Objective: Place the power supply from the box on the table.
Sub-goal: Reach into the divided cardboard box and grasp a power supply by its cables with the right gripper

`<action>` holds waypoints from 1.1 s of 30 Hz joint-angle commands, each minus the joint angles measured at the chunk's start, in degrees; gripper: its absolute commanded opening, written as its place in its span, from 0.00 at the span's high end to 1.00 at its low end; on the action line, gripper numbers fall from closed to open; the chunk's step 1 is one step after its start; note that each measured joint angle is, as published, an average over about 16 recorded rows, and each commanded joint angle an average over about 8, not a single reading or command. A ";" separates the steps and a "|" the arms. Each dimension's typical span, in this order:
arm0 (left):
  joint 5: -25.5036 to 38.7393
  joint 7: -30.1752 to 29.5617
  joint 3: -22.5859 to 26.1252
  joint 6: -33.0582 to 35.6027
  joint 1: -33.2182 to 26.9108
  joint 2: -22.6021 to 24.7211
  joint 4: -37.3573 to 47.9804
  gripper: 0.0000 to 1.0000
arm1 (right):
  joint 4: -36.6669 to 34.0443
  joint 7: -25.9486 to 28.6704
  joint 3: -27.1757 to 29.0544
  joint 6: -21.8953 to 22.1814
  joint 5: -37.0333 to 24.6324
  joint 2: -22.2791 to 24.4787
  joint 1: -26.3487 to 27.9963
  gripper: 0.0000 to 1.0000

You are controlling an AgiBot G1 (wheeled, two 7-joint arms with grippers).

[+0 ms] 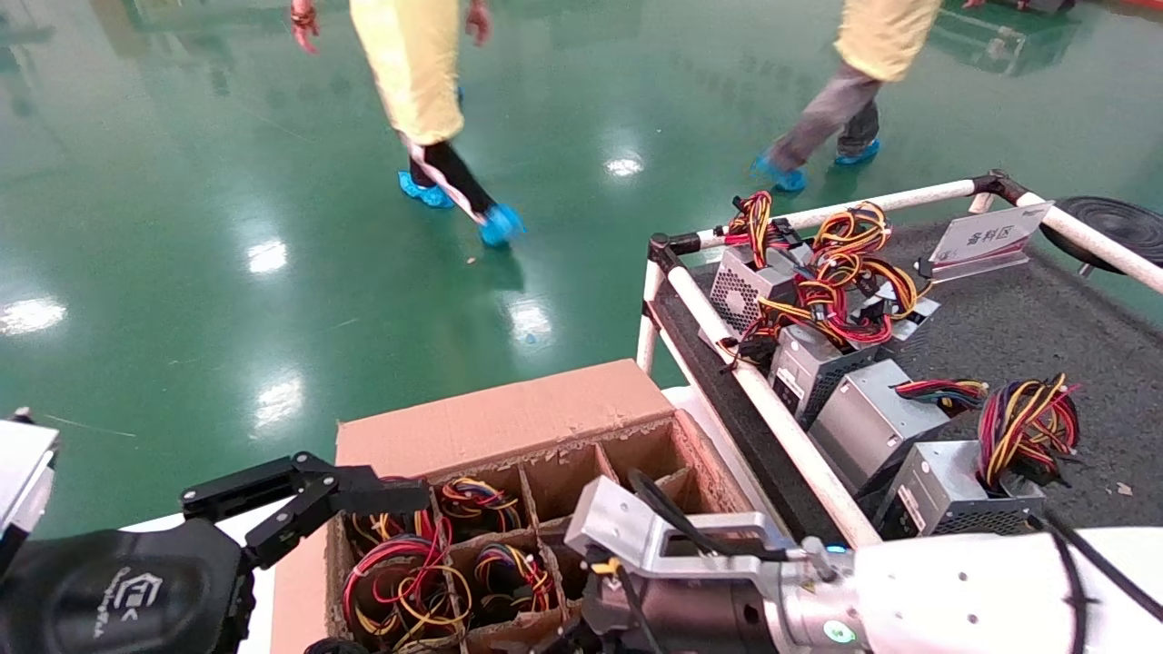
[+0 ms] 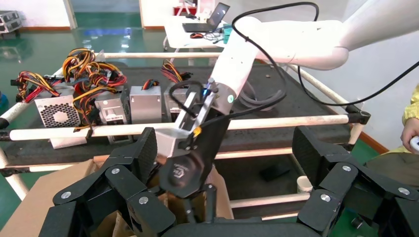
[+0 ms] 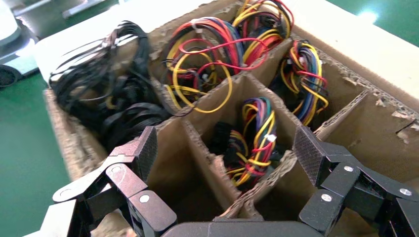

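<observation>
The box (image 1: 509, 422) stands at the bottom centre of the head view, its cardboard grid (image 3: 225, 106) dividing it into cells. Coiled red, yellow and black wires of a power supply (image 3: 254, 143) fill the cell under my right gripper (image 3: 225, 153), which hangs open just above the grid with nothing between its fingers. The metal bodies are hidden down in the cells. My left gripper (image 1: 350, 495) is open and empty over the box's left edge. The table (image 1: 1027, 336) with dark matting lies to the right, holding several silver power supplies (image 1: 868, 422).
A white pipe rail (image 1: 781, 422) edges the table next to the box. A white sign card (image 1: 986, 238) and a black round disc (image 1: 1113, 227) sit at the table's far side. Two people (image 1: 413, 82) walk on the green floor behind. My right forearm (image 1: 954, 590) crosses the rail.
</observation>
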 commanded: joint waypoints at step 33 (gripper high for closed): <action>-0.03 0.02 0.05 -0.02 -0.01 -0.02 0.00 0.00 | -10.05 -1.31 -2.59 1.18 -3.27 -7.41 3.12 1.00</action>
